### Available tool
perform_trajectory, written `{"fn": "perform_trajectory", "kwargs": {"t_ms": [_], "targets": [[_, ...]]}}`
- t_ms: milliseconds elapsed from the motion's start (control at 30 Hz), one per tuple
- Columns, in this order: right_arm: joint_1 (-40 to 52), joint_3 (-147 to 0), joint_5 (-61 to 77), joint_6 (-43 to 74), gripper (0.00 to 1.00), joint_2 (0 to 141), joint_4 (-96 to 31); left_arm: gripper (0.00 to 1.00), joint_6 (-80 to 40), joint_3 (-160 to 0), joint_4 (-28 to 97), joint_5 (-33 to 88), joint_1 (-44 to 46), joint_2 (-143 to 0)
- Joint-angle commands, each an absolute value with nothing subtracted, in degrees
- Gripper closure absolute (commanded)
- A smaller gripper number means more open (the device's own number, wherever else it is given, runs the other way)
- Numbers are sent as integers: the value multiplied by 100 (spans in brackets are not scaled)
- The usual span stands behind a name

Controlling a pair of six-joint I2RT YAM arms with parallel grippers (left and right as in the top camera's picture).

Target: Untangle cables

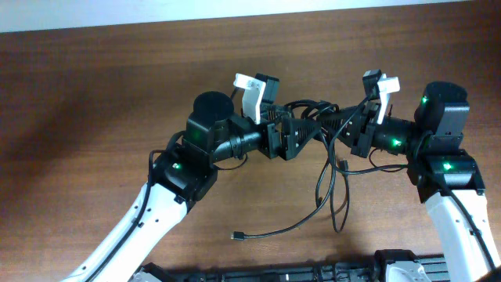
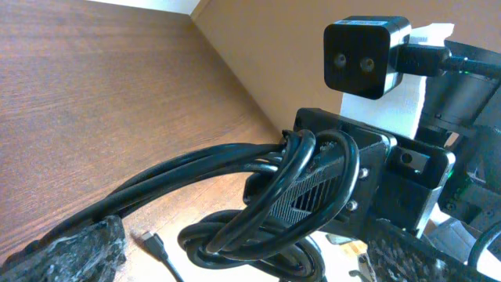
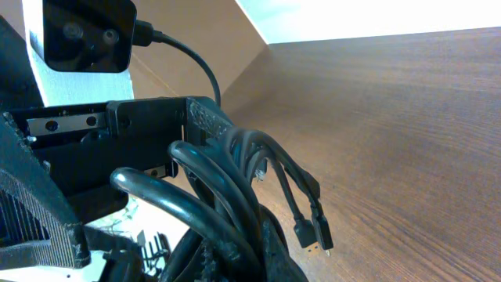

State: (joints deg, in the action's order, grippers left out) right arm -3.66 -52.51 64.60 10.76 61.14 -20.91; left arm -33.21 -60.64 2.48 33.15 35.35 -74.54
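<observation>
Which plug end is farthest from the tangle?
The plug end hanging alone in the air, lowest in overhead view; a second plug sits by the tangle.

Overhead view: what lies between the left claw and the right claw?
The bunched cables span the gap from left claw to right claw, as the overhead view shows.

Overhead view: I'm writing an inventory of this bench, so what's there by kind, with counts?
Robot arms: 2, left arm, right arm
Wrist cameras: 2, left wrist camera, right wrist camera
cable tangle: 1, strands not countable
Total: 5
</observation>
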Motion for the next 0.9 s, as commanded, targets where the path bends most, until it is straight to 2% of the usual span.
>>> {"fn": "perform_trajectory", "kwargs": {"t_ms": [0,167,267,333,367,400,567,633,667,700,800,867], "targets": [[-377,-5273,6864,1144,96,6112,-2051,4,-3387,-6123,200,3208,3594,-7467],[-377,-5273,6882,1144,96,6112,-2012,3,-3385,-6123,23,3164,3800,-7470],[-377,-5273,7004,1142,96,6112,-2005,12,-3385,-6123,-43,3162,3800,-7470],[-377,-5273,7006,1142,96,6112,-2010,34,-3385,-6123,-64,3162,3800,-7470],[-377,-5273,7006,1142,96,6112,-2016,60,-3385,-6123,-84,3162,3800,-7467],[-377,-5273,7006,1144,96,6112,-2032,69,-3385,-6123,-108,3164,3800,-7470],[-377,-5273,7008,1144,96,6112,-2029,75,-3385,-6123,-128,3162,3800,-7470],[-377,-5273,7006,1144,96,6112,-2032,86,-3385,-6123,-128,3070,3800,-7470],[-377,-5273,7004,1142,96,6112,-2032,100,-3382,-6123,-126,3011,3800,-7470],[-377,-5273,6995,1140,95,6112,-2029,100,-3374,-6123,-126,3011,3800,-7470],[-379,-5273,6984,1096,66,6112,-2029,100,-3138,-6123,-119,3011,3798,-7470],[-379,-5273,6984,1096,59,6112,-2029,100,-3120,-6123,-27,2832,3798,-7467]]}}
